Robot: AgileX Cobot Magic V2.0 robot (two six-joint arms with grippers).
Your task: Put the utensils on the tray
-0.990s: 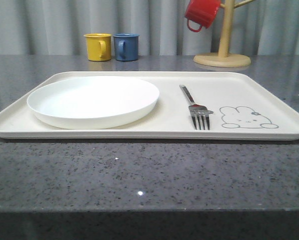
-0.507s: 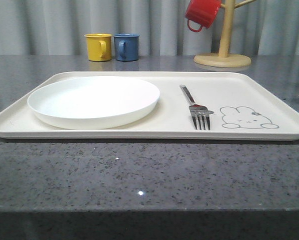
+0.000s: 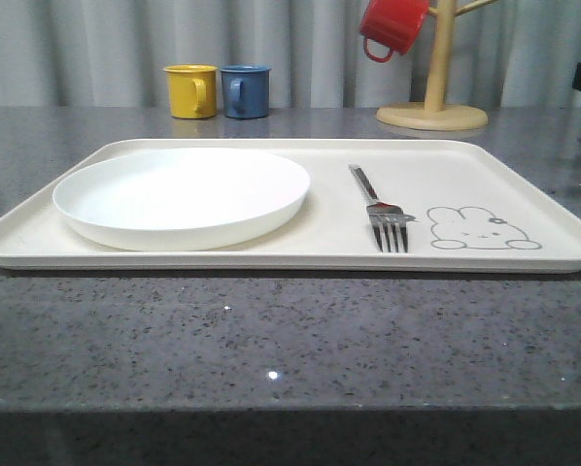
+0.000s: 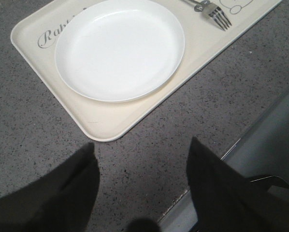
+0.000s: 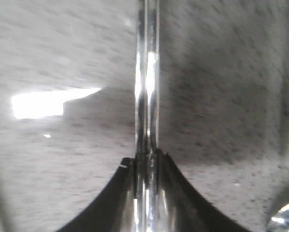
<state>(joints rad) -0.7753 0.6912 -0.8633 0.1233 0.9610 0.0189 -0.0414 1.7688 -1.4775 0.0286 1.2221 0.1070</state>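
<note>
Right arm has crept further into the front view's right edge: nothing there 1 s ago, a dark sliver 0.5 s ago, now a dark-and-white piece higher up. Tray contents unchanged.

Right claw (image 5: 147, 166): fingers pressed together on a thin shiny metal piece, looks like the chopsticks (image 5: 147, 87), which run straight out from the tips over grey speckled worktop (image 5: 62, 169). Wrist picture is blurred.

Left claw (image 4: 142, 188): fingers apart, holding nothing, over the worktop just off the tray's near corner.

Fork (image 3: 380, 211) lies flat on the tray (image 3: 524, 175), tines toward the camera, between the white plate (image 3: 182, 197) and the rabbit drawing (image 3: 479, 229), touching neither. Plate sits on the tray's left half.

Behind the tray: yellow cup (image 3: 190, 90) and blue cup (image 3: 245, 91) side by side, red cup (image 3: 393, 26) hanging on a wooden mug stand (image 3: 433, 107).
</note>
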